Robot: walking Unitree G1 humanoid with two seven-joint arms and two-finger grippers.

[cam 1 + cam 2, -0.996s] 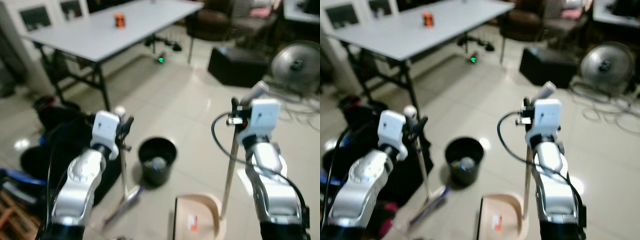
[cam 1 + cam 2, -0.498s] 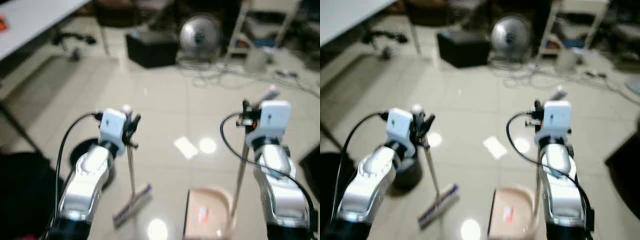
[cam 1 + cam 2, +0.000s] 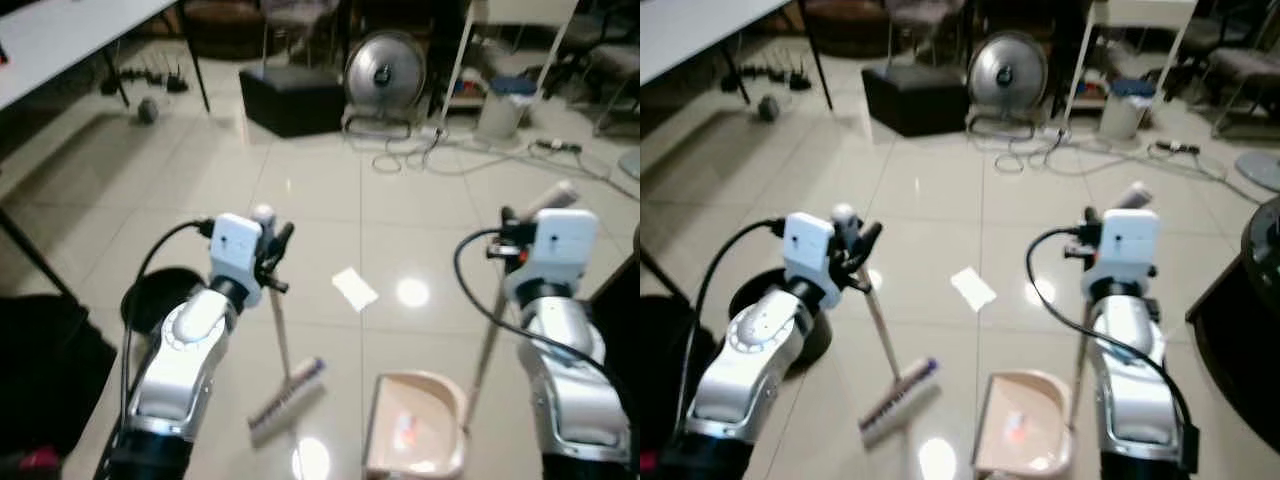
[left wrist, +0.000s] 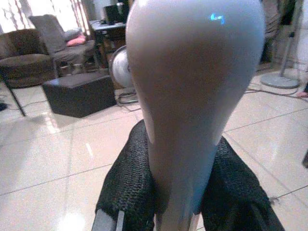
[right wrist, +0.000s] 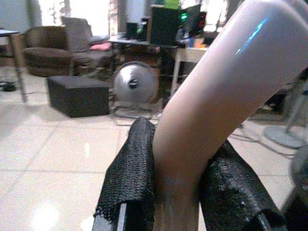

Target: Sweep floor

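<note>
Both arms raised, fingers [image 4: 127,183] clamped.

The floor [image 3: 320,200] is showing glossy beige tiles with white light spots. A white paper scrap [image 3: 354,288] is lying on it. The dustpan [image 3: 415,425] is looking pale beige, with an orange-red mark inside. The broom [image 3: 288,392] is having a purple and white head. The fan [image 3: 385,68] is shining silver, the box [image 3: 292,98] is black.

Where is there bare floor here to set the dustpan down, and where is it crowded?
Bare tile lies ahead, between the paper scrap and the black box, and left toward the table leg. Crowded: cables by the fan, the black bin beside the broom, and the dustpan itself.
</note>
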